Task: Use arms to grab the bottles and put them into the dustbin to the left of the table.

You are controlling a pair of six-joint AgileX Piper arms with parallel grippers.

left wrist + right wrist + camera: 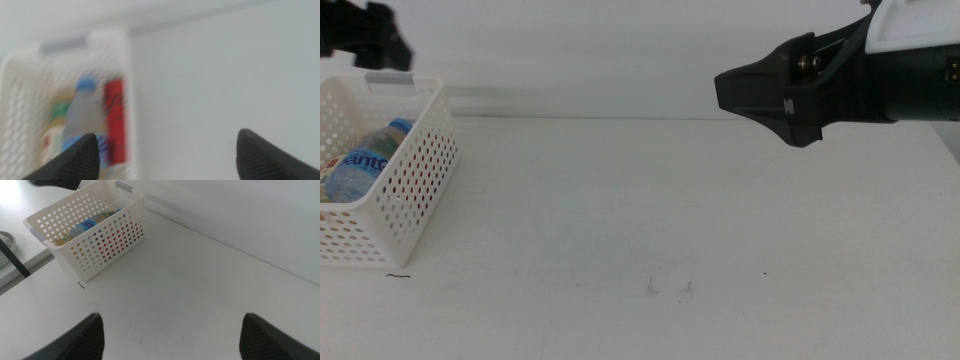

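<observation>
Nearest the camera the bench (650, 200) lies bare and white, nothing on it but a few tiny dark marks; no bottle is left standing on it.

Up high on the right, the right gripper (750, 92) hangs well above the surface, holding nothing. In its own wrist view its fingers (75, 340) stand wide apart with only bench between them, and the basket sits far off across the table.

Over to the left, the bin (420, 110) sits at the bench's left edge, and everything is in it. The water bottle (365, 160) lies on its side, blue cap pointing toward the bin's far wall, long axis running front to back along the basket. In the left wrist view, blurred as it is, the red can (115, 122) lies alongside it, and the yellow tea bottle (56, 131) on the bottle's other side, all three roughly parallel. They lie flat, I'd say, because they were dropped in rather than stood.

Furthest back, the left gripper (365, 40) hovers over the bin's far rim, fingers (75, 160) spread and empty, looking down at a slant on the load. The job looks done.
</observation>
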